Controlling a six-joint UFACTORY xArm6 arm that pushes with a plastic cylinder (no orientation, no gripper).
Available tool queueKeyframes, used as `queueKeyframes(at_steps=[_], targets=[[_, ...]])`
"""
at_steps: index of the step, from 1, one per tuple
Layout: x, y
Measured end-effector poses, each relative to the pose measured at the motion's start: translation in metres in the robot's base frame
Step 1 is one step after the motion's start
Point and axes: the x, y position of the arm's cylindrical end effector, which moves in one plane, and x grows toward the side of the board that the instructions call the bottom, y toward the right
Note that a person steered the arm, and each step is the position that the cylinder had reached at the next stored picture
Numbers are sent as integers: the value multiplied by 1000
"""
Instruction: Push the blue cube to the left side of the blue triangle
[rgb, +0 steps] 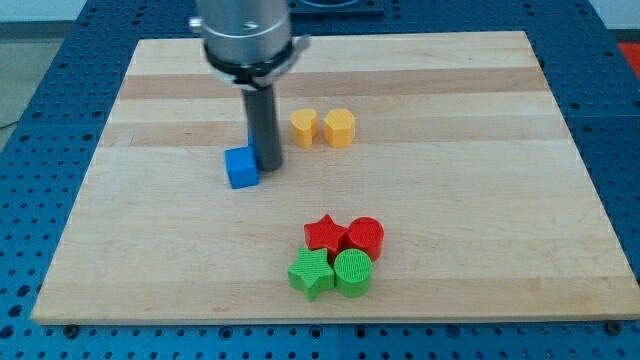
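The blue cube (241, 168) lies on the wooden board (470, 150), left of centre. My tip (268, 166) stands right against the cube's right side, at its upper right corner. The dark rod rises from there to the arm's grey head at the view's top. A small sliver of blue shows at the rod's left edge, just above the cube; I cannot tell if it belongs to the cube or to another block. No blue triangle shows clearly; the rod may hide it.
Two yellow blocks (304, 127) (339, 128) sit side by side just right of the rod. Lower down a red star (325, 234), a red cylinder (365, 238), a green star (311, 272) and a green cylinder (353, 272) cluster together.
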Motion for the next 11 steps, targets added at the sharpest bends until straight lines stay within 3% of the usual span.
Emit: queueKeyframes(at_steps=[1,3,4,5,7,9,11], targets=[[1,-15],[23,44],[46,33],[47,-13],[6,-67],[28,-101],[-1,-56]])
